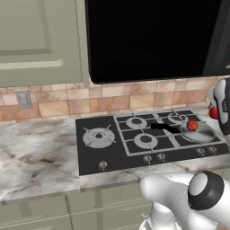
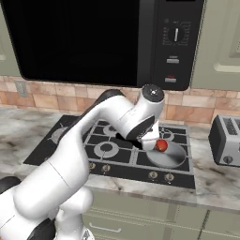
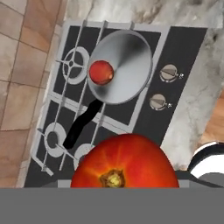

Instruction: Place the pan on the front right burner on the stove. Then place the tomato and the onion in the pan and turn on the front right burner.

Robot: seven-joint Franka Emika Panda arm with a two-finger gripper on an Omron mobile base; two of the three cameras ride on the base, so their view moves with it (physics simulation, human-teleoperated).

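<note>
The silver pan (image 1: 201, 133) (image 2: 172, 159) (image 3: 127, 65) sits on the stove (image 1: 112, 150) at its front right corner and covers the front right burner. Its black handle (image 3: 81, 124) points toward the stove's middle. A red ball (image 1: 192, 125) (image 3: 101, 72), probably the onion, lies in the pan near the handle. My gripper (image 1: 217, 112) hangs above and to the right of the pan, shut on a red tomato (image 1: 214, 112) (image 3: 124, 159) with a yellowish stem scar. The tomato sits between the fingertips in the hand view.
Two silver knobs (image 3: 168, 73) (image 1: 201, 151) sit along the stove's front edge beside the pan. A grey toaster (image 2: 226, 140) stands on the counter to the right. A black microwave (image 2: 173, 42) hangs above the stove. Marble counter (image 1: 36, 157) stretches to the left.
</note>
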